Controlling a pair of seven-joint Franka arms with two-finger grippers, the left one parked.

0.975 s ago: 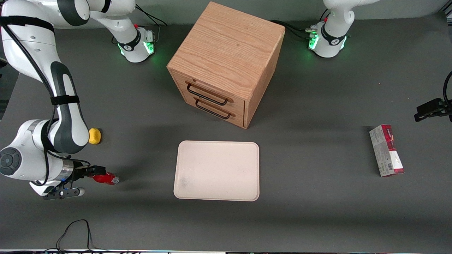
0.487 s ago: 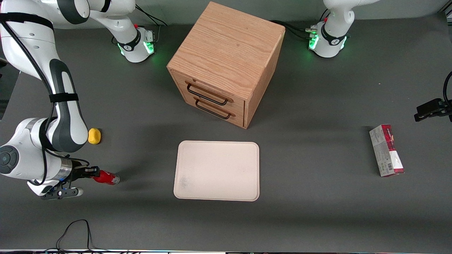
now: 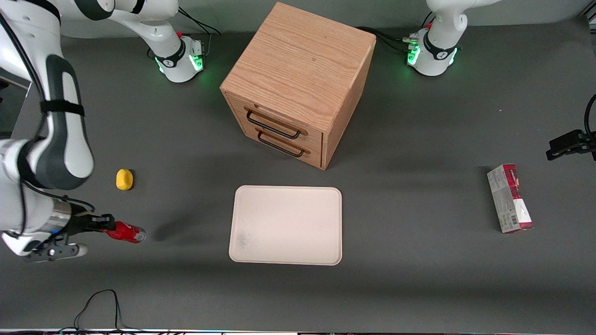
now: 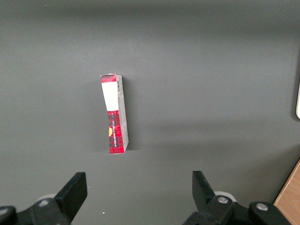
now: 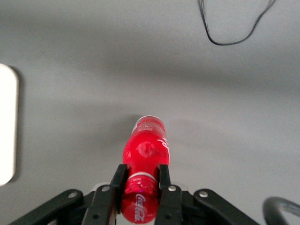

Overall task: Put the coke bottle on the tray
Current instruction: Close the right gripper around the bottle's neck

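Note:
The coke bottle (image 3: 125, 232) is small and red with white script. It lies sideways in my right gripper (image 3: 105, 226), held well above the table, with its shadow apart from it. In the right wrist view the black fingers (image 5: 118, 180) are shut on the bottle's neck, just below the cap, and the bottle (image 5: 145, 149) points away from the gripper (image 5: 140, 177). The cream-white tray (image 3: 286, 204) lies flat in front of the cabinet. It is well apart from the bottle, toward the parked arm's end. Its edge shows in the right wrist view (image 5: 6, 126).
A wooden two-drawer cabinet (image 3: 298, 83) stands at mid-table, farther from the front camera than the tray. A yellow lump (image 3: 124, 179) lies close to the gripper. A red-and-grey carton (image 3: 510, 197) lies toward the parked arm's end. A black cable (image 3: 100, 302) loops at the near table edge.
My gripper has moved with the bottle away from the tray, toward the working arm's end, and has risen. The bottle's shadow now lies apart from it.

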